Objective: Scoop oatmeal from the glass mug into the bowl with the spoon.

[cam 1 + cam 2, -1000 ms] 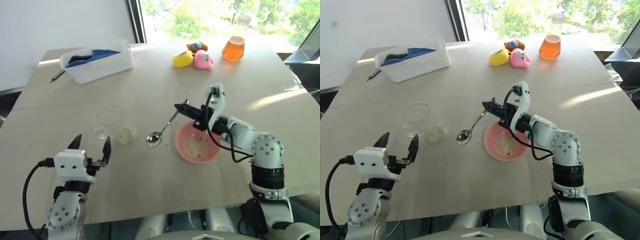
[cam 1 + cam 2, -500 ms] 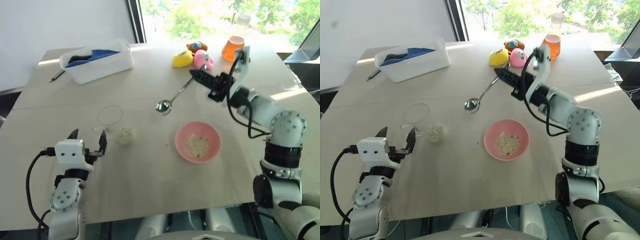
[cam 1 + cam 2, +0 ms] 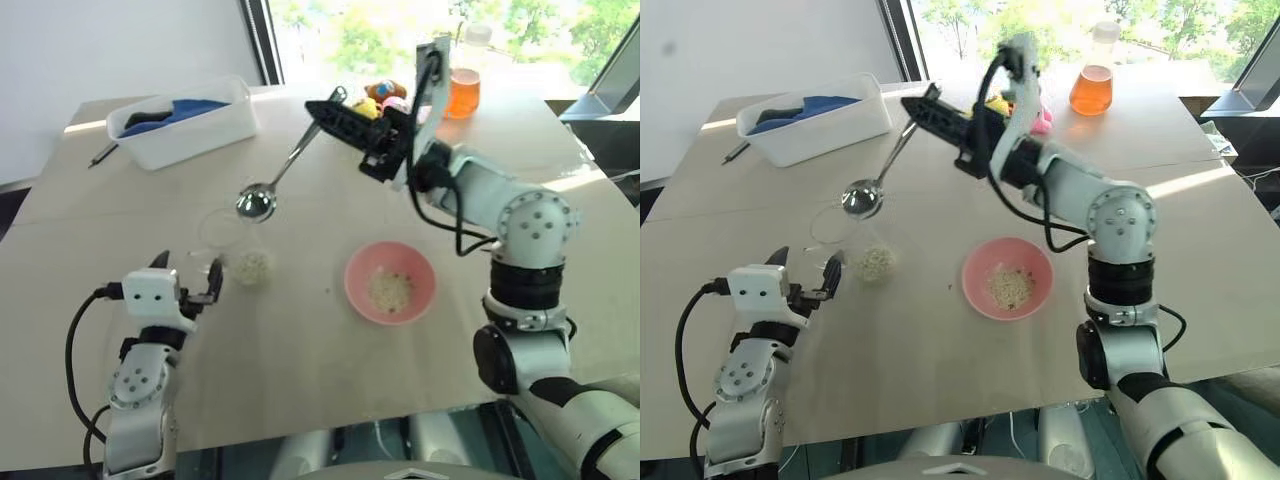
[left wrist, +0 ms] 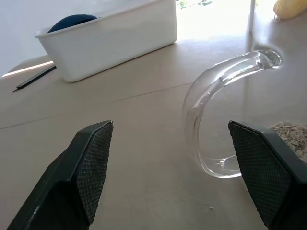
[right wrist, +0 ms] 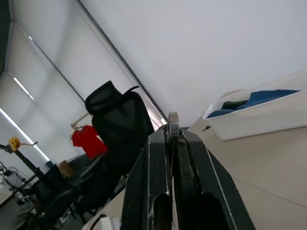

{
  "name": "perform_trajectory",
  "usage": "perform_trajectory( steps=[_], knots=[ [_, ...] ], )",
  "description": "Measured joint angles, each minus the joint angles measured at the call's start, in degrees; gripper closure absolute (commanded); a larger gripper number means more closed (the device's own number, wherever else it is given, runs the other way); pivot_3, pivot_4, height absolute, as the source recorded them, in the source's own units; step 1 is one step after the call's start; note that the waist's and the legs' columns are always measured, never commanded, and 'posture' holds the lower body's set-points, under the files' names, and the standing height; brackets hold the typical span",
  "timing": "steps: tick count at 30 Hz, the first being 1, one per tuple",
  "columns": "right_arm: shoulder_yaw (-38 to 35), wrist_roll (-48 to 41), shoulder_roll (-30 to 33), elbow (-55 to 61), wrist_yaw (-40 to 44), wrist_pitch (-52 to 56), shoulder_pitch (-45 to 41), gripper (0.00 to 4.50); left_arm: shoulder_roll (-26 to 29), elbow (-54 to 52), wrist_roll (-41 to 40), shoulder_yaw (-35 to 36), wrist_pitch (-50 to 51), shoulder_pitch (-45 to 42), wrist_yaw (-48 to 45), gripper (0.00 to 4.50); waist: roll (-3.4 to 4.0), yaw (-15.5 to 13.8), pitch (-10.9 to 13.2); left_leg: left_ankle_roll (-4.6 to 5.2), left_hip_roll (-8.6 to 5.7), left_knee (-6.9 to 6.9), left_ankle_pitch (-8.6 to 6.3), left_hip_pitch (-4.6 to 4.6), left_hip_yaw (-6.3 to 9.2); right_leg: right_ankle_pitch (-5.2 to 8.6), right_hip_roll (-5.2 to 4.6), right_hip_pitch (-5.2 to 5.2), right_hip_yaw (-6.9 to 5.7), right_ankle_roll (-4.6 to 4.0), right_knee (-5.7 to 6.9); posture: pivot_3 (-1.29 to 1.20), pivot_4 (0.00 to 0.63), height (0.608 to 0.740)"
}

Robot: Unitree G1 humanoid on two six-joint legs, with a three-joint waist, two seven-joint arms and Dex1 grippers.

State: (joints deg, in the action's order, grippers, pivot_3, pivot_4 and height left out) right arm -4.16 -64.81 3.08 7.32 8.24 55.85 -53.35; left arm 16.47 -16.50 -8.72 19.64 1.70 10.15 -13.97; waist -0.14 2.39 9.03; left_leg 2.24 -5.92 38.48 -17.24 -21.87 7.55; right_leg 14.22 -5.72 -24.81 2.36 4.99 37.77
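Up high, my right claw (image 3: pixel 322 108) pinches the spoon (image 3: pixel 272 184), seemingly empty; my left claw (image 3: pixel 187 276) spreads beside the glass mug (image 3: pixel 222 237).

1. Glass mug (image 3: pixel 222 233) stands on the worktop (image 3: pixel 300 370) left of centre; a clump of oatmeal (image 3: pixel 250 268) lies inside it, at the bottom.
2. Bowl (image 3: pixel 390 283) sits right of the mug, near the middle of the worktop, with oatmeal in it.
3. Spoon (image 3: pixel 280 178) hangs in the air above the mug, its handle end in the right hand (image 3: pixel 325 108).
4. Left hand (image 3: pixel 187 275) is near the front-left, the mug's handle (image 4: pixel 216 120) between its fingers.
5. Tub (image 3: pixel 185 120) at the back-left corner; pen (image 3: pixel 101 154) left of it.
6. Flask (image 3: pixel 462 85) and toys (image 3: pixel 385 95) along the back edge.
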Motion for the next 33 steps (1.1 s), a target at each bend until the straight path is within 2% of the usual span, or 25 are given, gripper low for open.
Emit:
perform_trajectory(
  steps=[10,12,14,28,33],
  knots=[
    [1.0,4.1,-4.5,-1.7,0.4,-3.2,-1.7,4.5,0.5,0.0,0.0,0.0,1.6,-0.8,0.2,0.46,0.0,0.0,0.0,-0.02,0.0,0.01,0.01,0.01,0.0,0.0,0.01,-0.03,-0.04,0.0,0.05,0.0,0.15,0.74],
    [1.0,4.5,-4.7,-1.8,0.4,-3.6,-1.7,4.5,0.5,0.0,-0.1,0.1,1.7,-0.8,0.2,0.97,0.01,0.0,0.0,-0.03,0.0,0.01,0.02,0.01,0.0,0.0,0.01,-0.04,-0.04,0.0,0.06,0.0,0.15,0.74],
    [1.1,5.1,-4.9,-1.8,0.4,-3.6,-1.6,4.5,0.5,0.0,-0.4,0.1,1.9,-1.0,0.2,1.7,0.01,0.0,0.0,-0.03,0.0,0.01,0.02,0.01,-0.01,0.0,0.01,-0.05,-0.04,0.0,0.07,0.0,0.15,0.74],
    [0.2,6.6,-5.0,-1.8,0.2,-3.7,-0.8,4.5,0.6,0.0,0.2,-1.3,3.4,-3.2,0.7,1.7,0.01,0.1,0.0,-0.04,0.0,0.01,0.02,0.01,-0.01,0.0,0.01,-0.05,-0.04,0.0,0.08,0.0,0.15,0.74],
    [-0.4,7.1,-4.6,-1.8,0.3,-3.7,-0.8,4.5,0.3,0.0,0.0,-2.2,3.4,-3.2,0.5,4.0,0.01,0.1,0.0,-0.04,0.0,0.01,0.03,0.01,-0.01,0.0,0.01,-0.05,-0.04,0.0,0.09,0.0,0.15,0.74]
  ],
)
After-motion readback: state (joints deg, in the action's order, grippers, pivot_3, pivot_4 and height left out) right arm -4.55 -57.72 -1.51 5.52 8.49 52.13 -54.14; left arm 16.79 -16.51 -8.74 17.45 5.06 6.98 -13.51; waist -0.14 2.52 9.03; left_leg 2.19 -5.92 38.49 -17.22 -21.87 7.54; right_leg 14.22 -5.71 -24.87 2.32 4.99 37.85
